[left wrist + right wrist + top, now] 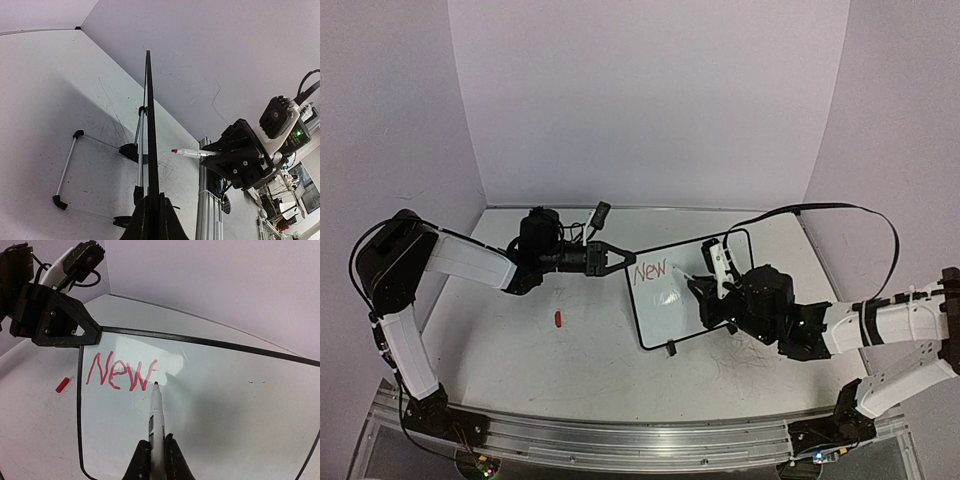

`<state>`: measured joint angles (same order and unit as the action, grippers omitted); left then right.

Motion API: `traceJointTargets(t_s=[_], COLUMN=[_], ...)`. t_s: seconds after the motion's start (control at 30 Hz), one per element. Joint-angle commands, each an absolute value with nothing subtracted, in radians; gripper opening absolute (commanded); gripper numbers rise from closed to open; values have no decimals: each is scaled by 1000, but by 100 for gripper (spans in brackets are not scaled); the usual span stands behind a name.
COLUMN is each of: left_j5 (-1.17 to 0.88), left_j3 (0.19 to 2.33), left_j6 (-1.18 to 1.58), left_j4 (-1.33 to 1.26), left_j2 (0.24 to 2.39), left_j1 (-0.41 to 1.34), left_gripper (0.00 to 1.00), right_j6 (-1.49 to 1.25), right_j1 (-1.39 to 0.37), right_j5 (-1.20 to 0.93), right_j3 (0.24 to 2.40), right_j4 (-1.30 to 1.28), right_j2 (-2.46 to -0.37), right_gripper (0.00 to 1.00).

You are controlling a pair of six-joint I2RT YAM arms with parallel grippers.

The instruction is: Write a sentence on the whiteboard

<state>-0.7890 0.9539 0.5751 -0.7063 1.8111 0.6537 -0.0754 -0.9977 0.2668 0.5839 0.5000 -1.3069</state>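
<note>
The whiteboard (670, 315) stands tilted mid-table, with "New" (650, 271) in red at its upper left. My left gripper (620, 258) is shut on the board's left edge; in the left wrist view the board (150, 125) is edge-on between the fingers (140, 220). My right gripper (703, 290) is shut on a white marker (682, 279) with a red tip. In the right wrist view the marker (156, 415) points at the board (225, 405) just right of the "w" (137, 376). The left wrist view shows the marker tip (175, 150) a little off the board face.
A small red cap (558, 320) lies on the tabletop left of the board, also in the right wrist view (61, 385). The board's black feet (129, 150) rest on the table. An aluminium rail (650, 435) runs along the near edge. Walls close the back and sides.
</note>
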Motion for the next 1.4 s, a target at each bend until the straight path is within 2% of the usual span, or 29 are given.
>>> traceJointTargets(t_s=[0.0,1.37], left_j5=[-797,-812], left_j3=[954,962], left_j6=[585,579], left_j4=[-666,-662], left_j2=[1793,1801], left_j1=[653,655], left_gripper=[0,0], right_j6=[-82,-119], right_j1=[-996,-987], right_j5=[248,426], right_j3=[641,703], right_j4=[511,471], right_j2=[-1352,-1411], right_gripper=[0,0])
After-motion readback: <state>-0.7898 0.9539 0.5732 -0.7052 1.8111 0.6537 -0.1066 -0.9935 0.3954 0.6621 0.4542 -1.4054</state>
